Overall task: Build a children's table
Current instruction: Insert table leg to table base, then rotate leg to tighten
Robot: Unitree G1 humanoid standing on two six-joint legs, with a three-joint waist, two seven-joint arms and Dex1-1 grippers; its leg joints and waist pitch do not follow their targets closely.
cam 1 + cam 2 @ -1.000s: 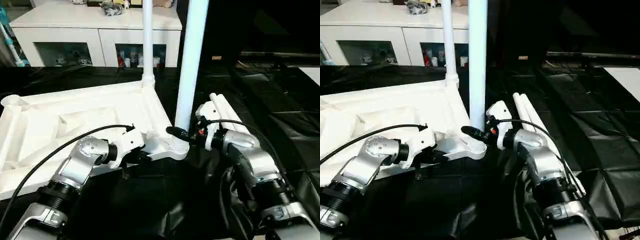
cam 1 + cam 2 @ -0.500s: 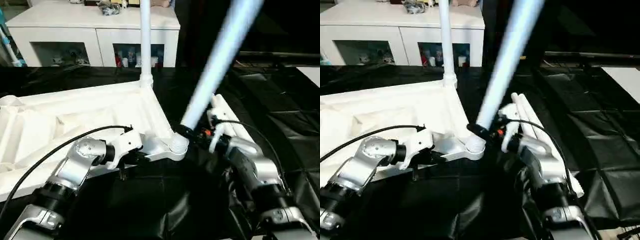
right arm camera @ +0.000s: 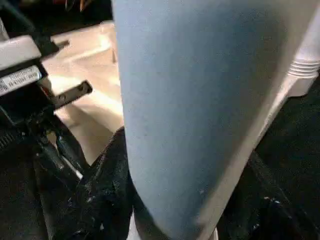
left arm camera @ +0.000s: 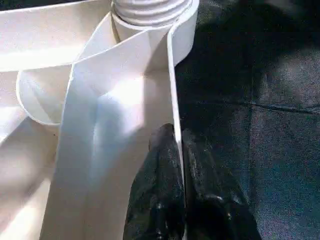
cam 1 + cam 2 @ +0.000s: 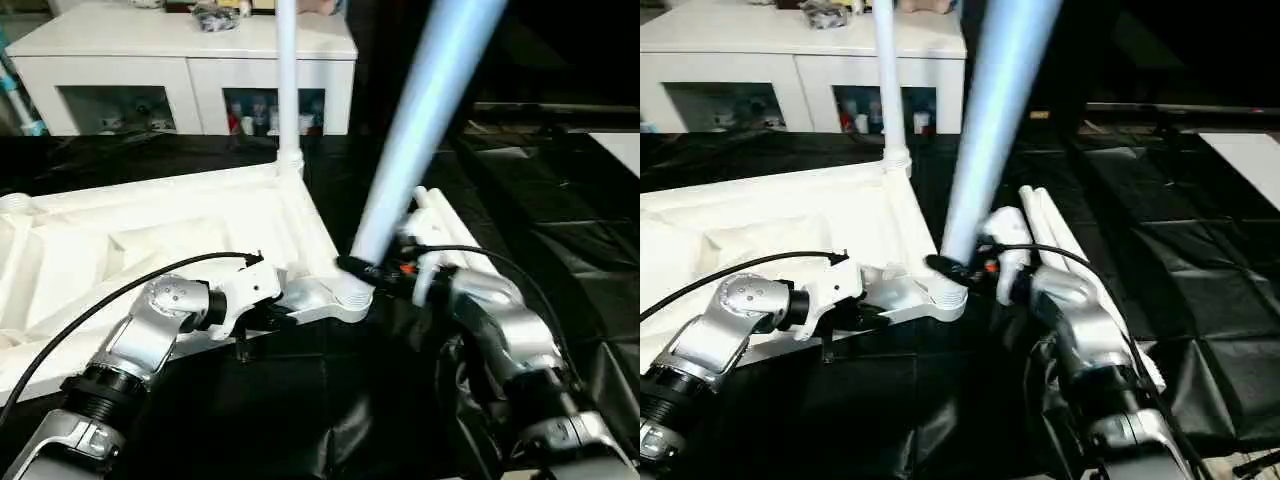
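1. The left gripper [image 4: 179, 150] is pinching the thin rim of the white ribbed plastic tabletop [image 5: 170, 225], beside its near corner socket [image 5: 350, 292].
2. The right gripper [image 5: 352, 268] is clasping the tilted long white tapered tube leg [image 5: 415, 130] just above that socket.
3. The leg's top is running out of frame.

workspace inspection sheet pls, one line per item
surface: black sheet under everything
job's things: tabletop underside up; far leg upright in its socket; near leg tilted at the near corner socket; spare legs lying beside it
clutter: nothing seen
grippers: left gripper shut on the tabletop rim; right gripper shut on the near leg's base
cables: black cable looping over the left arm
surroundings: white cabinet behind
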